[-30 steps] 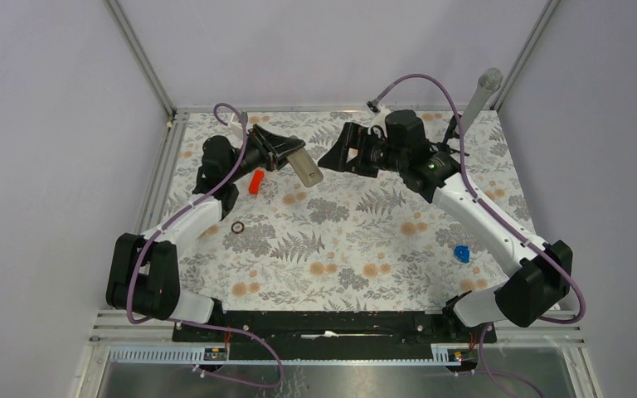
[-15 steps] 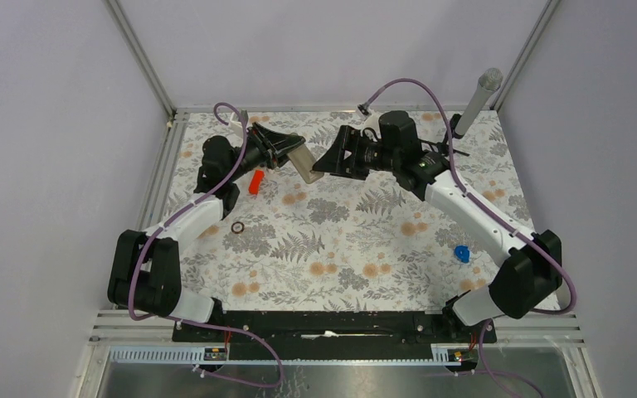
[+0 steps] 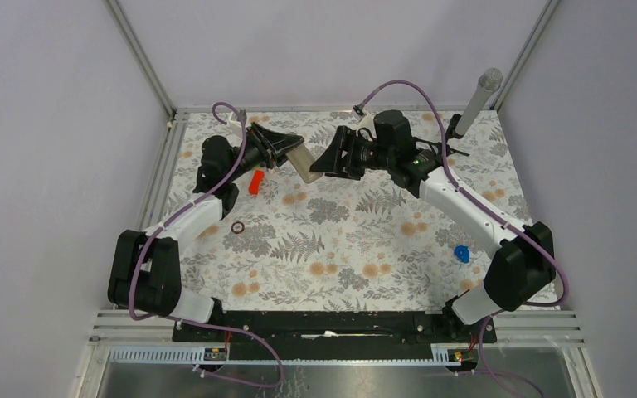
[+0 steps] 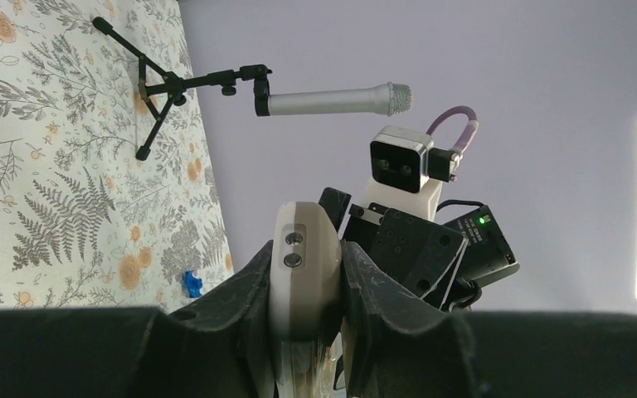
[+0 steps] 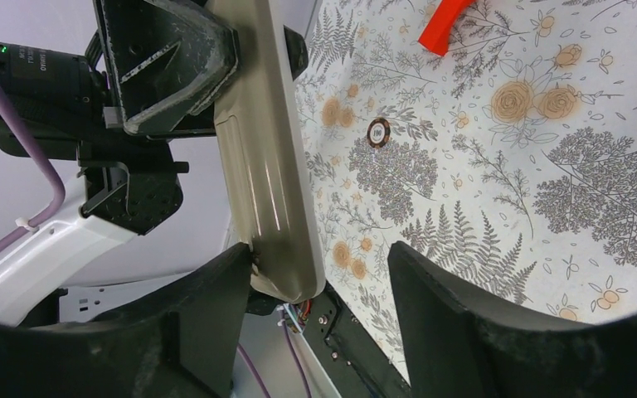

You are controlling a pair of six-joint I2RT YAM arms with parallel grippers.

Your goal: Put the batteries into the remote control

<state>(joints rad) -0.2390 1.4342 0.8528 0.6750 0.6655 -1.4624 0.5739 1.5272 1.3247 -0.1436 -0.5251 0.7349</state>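
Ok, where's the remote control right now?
Top view: the remote control is above the table's far middle, clamped in the left gripper, free end between the right gripper's open jaws.

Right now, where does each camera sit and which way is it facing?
Top external: above, behind the bases, looking down at the table; both arms show.
Left wrist: looks past the left fingers, clamped on the remote control, toward the right arm.
Right wrist: looks between the open right fingers at the left gripper.
Shared: both wrist views show the remote control.

Lab cell: aluminium frame, plain walls, microphone
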